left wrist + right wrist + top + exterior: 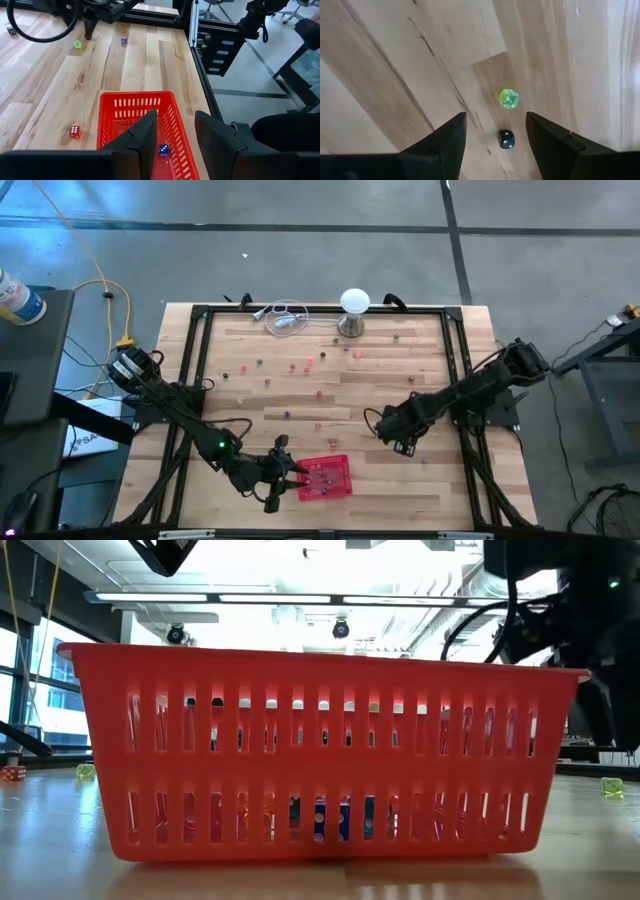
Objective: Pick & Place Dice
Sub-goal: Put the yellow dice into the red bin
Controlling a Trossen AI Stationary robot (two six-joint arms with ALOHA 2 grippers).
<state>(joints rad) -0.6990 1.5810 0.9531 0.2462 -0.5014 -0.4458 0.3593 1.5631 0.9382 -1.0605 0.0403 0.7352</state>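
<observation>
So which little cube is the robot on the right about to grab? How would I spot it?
Find the right pincer, open and hanging over bare wood well to the right of the red basket. Two dice lie just ahead of its fingers, one behind the other, not quite touching. The black die sits nearest the gap, so it is probably the target; it is dark with white dots, unlike its see-through green die neighbour.

Robotics lab: plank table (400, 380) in black framing (320, 309), concrete floor (300, 240), strip-lit ceiling (300, 597), cabling (95, 275) beyond left gripper (290, 472).
</observation>
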